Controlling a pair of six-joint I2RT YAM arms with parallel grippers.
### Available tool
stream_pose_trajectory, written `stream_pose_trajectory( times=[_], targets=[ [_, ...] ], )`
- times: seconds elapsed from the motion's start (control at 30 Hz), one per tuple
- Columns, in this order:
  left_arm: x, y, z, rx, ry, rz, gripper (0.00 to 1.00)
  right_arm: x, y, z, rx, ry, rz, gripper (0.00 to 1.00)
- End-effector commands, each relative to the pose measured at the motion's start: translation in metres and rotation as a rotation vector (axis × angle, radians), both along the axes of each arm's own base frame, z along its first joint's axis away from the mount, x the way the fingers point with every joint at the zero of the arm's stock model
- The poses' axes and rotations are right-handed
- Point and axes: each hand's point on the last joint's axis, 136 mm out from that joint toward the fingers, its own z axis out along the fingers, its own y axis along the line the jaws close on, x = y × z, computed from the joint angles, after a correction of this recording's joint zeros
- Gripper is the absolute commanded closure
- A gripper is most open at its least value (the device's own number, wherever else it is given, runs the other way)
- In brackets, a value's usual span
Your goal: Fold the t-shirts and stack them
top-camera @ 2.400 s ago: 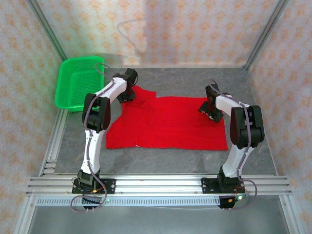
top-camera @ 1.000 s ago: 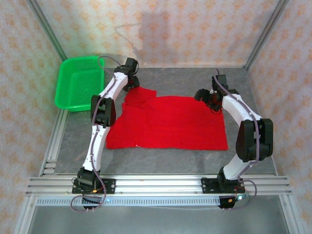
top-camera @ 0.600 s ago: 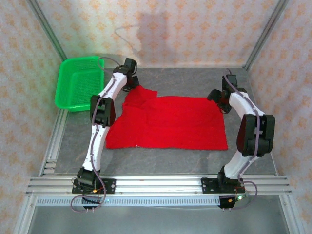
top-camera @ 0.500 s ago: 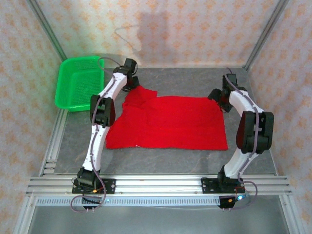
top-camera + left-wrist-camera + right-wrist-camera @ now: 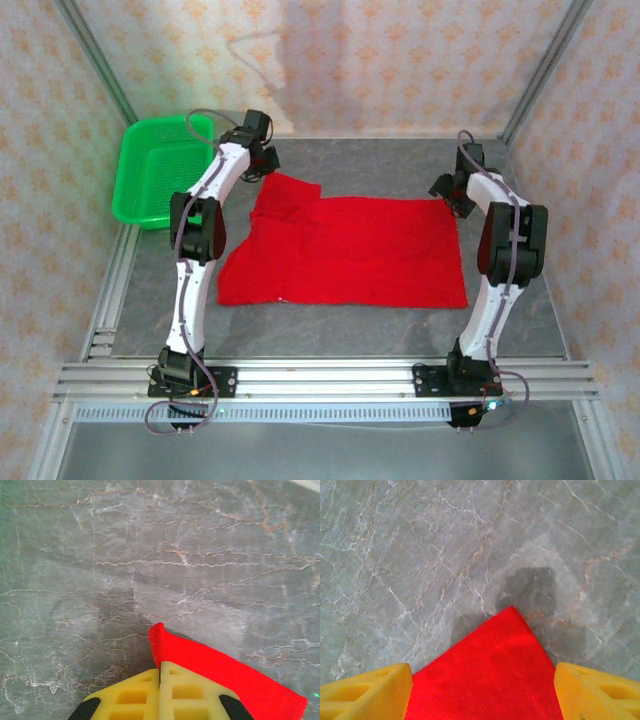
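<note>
A red t-shirt (image 5: pixel 345 250) is spread flat at the centre of the grey desk (image 5: pixel 340 325). Its 1 o'clock corner is straddled by the open right gripper (image 5: pixel 482 680). At 11 o'clock its sleeve edge is pinched by the closed left gripper (image 5: pixel 160 672). A green mesh basket (image 5: pixel 135 190) is seen at 10 o'clock.

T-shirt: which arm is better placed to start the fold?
Left, likely. The left gripper is shut on the t-shirt at its far-left corner; the right gripper stands open astride the far-right corner, gripping nothing.
</note>
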Motion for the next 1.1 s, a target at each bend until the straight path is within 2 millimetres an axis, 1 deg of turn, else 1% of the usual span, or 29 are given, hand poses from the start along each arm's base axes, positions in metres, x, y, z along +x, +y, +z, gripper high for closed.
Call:
stream_pose_trajectory(
  times=[0.0,0.13,0.3,0.43,0.57,0.73,1.07],
  targets=[
    [0.004,-0.001,0.017,-0.011,-0.037,-0.016,1.00,0.000,-0.006,-0.007,-0.040,0.037,0.018,0.25],
    [0.004,-0.001,0.012,-0.014,-0.027,-0.013,1.00,0.000,-0.009,-0.007,-0.052,0.033,0.017,0.26],
    [0.007,-0.004,0.025,-0.033,-0.057,-0.012,1.00,0.001,-0.010,-0.008,-0.057,0.034,0.028,0.28],
    [0.009,-0.004,0.033,-0.033,-0.073,-0.017,1.00,0.003,-0.012,-0.011,-0.070,0.049,0.030,0.32],
    [0.009,-0.007,0.038,-0.046,-0.080,-0.026,1.00,0.007,-0.017,-0.012,-0.100,0.057,0.026,0.35],
    [0.008,-0.010,0.043,-0.064,-0.086,-0.035,1.00,0.011,-0.023,-0.017,-0.129,0.084,0.031,0.40],
    [0.006,-0.011,0.053,-0.074,-0.095,-0.037,1.00,0.015,-0.023,-0.031,-0.125,0.110,0.038,0.47]
  ],
)
